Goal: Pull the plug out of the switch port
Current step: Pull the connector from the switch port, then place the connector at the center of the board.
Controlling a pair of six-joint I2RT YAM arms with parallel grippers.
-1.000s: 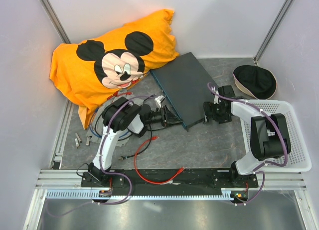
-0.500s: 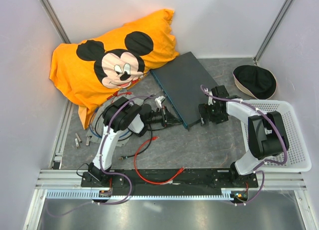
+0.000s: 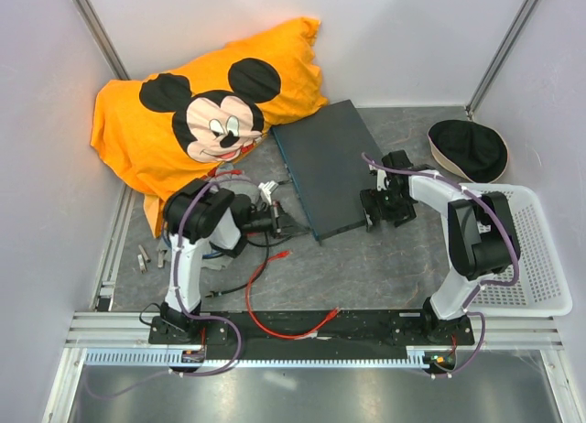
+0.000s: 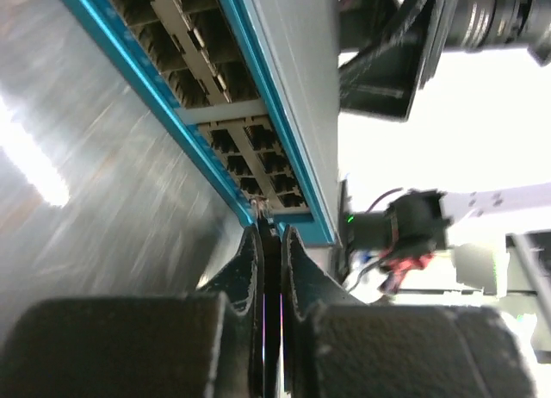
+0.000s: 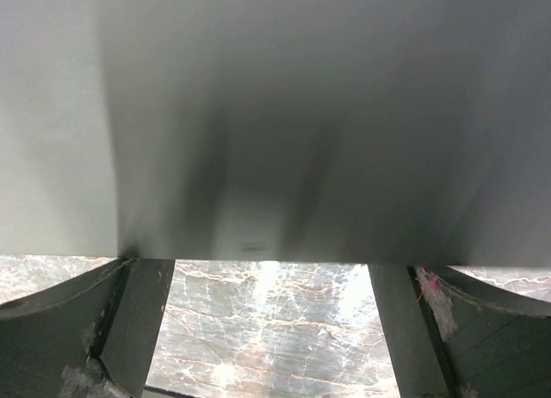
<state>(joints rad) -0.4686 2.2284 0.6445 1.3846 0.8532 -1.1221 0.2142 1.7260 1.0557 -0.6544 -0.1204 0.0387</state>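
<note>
Switch [image 3: 325, 171] lies flat on the counter [image 3: 366, 267]. Its long axis runs far-to-near, with the near end swung slightly right. The teal port face [image 4: 155, 101] is the switch's left long side, the 1 turned to the left arm. Left gripper [image 3: 277, 223] sits at the near end of that face, jaws closed to a sliver, tips hard up against the last ports in the row. The wrist view shows a small pale bit in a port right at the tips, probably the plug [image 4: 262, 212]. Something thin and dark sits between the jaws, and I can't tell if it's plug, cable or just shadow. I'd call the plug not out yet. Right gripper [image 3: 374, 209] is at the switch's near short end, by its right corner, jaws wide open just outside the box edge and holding nothing. Contact isn't clear, but it looks placed to brace the switch. Key geometry: the ports open sideways out of the teal face, so the pull should go square off that face, across the switch's long axis, away from the box. The left arm is the only 1 on the port side. Risk: the box could slide along with the pull if the far side isn't backed.
</note>
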